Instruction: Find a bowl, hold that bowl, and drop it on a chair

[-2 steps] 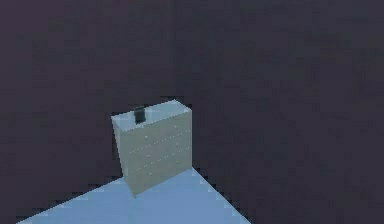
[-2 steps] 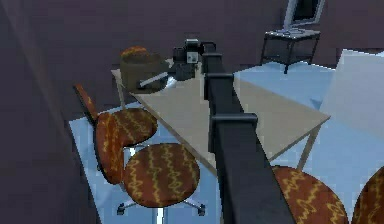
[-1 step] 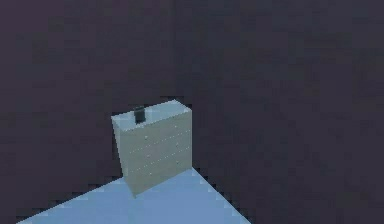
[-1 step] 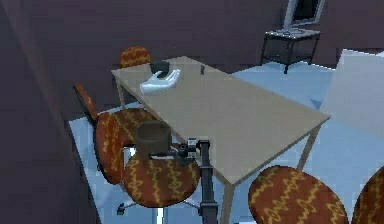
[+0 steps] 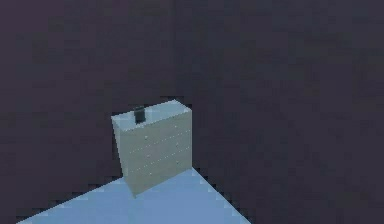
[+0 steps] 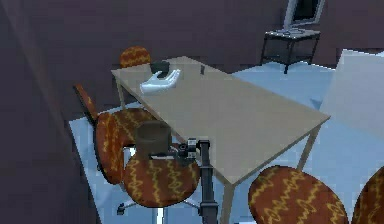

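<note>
Arm side view: long tan bench (image 6: 240, 110) runs from upper left to mid right. Flat white panel (image 6: 358, 90) stands at the right edge. Four chairs with an orange-brown pattern sit around the bench:
- bottom-right chair (image 6: 295, 198)
- lower-left chair (image 6: 160, 183)
- mid-left chair (image 6: 120, 135)
- upper-left chair (image 6: 133, 57), at the bench's far end

Pale blue floor (image 6: 255, 72) shows beyond the bench, and the walls are dark.

Forward view: pale grey-green box-shaped cabinet (image 5: 155, 150) stands at frame centre on light blue floor (image 5: 170, 205). Dark wall (image 5: 280, 80) is behind it. A small dark object (image 5: 138, 116) sits on the cabinet's top left corner, too small to identify.

Arm side view again: dark arm (image 6: 207, 185) rises from the bottom edge just right of centre. The jaws at its top point left, just off the bench's lower-left edge. A small dark side table (image 6: 290, 42) stands at upper right, with a monitor on it. A white hand-shaped object (image 6: 150, 86) lies near the bench's upper-left end with something dark (image 6: 160, 69) just behind it. A tiny dark upright item (image 6: 202, 72) stands just right of the white object.

Brown bowl (image 6: 153, 136) is left of centre, right at the jaws' tips. The mid-left chair's seat is directly behind it. Cannot tell whether the bowl rests on that seat or hangs clear, so cannot tell whether the jaws grip it or what state they are in.
</note>
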